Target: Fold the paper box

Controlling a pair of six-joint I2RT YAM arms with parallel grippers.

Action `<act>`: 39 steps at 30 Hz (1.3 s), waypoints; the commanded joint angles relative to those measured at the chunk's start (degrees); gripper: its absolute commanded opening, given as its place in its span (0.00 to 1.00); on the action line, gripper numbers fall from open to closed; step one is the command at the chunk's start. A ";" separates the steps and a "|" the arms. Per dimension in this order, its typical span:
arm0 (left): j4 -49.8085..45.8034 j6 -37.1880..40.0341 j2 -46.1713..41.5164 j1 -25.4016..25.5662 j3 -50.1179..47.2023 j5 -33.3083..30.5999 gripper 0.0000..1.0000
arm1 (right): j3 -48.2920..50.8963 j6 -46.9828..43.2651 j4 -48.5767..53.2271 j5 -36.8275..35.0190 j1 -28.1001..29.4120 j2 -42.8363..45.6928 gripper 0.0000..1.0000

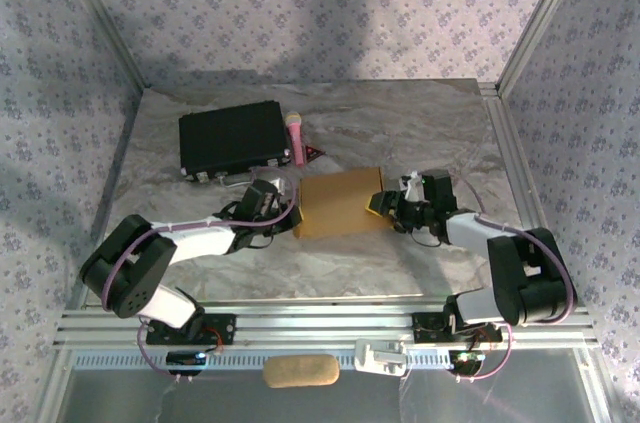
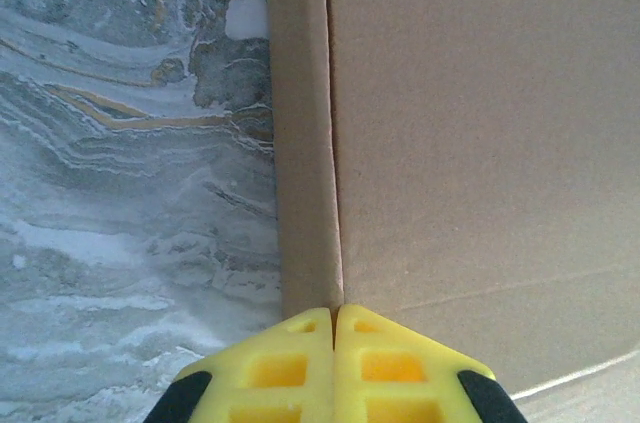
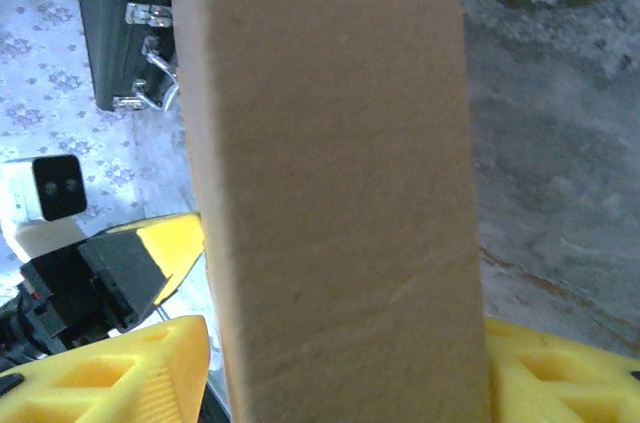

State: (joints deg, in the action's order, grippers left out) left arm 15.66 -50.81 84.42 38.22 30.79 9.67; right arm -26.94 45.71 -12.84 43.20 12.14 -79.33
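Observation:
The paper box [image 1: 340,205] is a tan cardboard box lying flat in the middle of the table. My left gripper [image 1: 292,209] is shut, and its yellow tips [image 2: 335,318] press against the box's left side, at the crease between the side wall [image 2: 305,143] and the top panel [image 2: 480,143]. My right gripper [image 1: 384,205] straddles the box's right end. In the right wrist view the cardboard [image 3: 330,173] stands between the yellow fingers [image 3: 150,363]. The right finger touches it, and a narrow gap shows at the left finger, so the jaws stand open around it.
A black rectangular case [image 1: 232,138] lies at the back left, with a pink microphone [image 1: 296,136] beside its right edge and a small red object [image 1: 315,152] next to that. Metal frame posts and patterned walls enclose the table.

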 commanded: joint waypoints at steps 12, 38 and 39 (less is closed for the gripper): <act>-27.21 11.43 -18.59 4.64 6.62 -13.43 0.51 | -5.67 21.12 10.94 -4.03 0.15 8.62 0.37; -8.84 83.78 -2.55 29.74 12.01 -44.11 0.60 | -18.07 15.24 40.26 6.81 -7.33 10.40 0.33; -8.87 83.37 -3.13 29.85 11.61 -43.07 0.60 | -18.22 15.16 40.41 6.98 -7.50 10.43 0.33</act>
State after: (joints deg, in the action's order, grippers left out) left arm 3.84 29.50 82.24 67.51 43.13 -35.51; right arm -42.72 62.08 25.19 47.48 5.23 -70.04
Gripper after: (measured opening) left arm 0.597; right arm 0.384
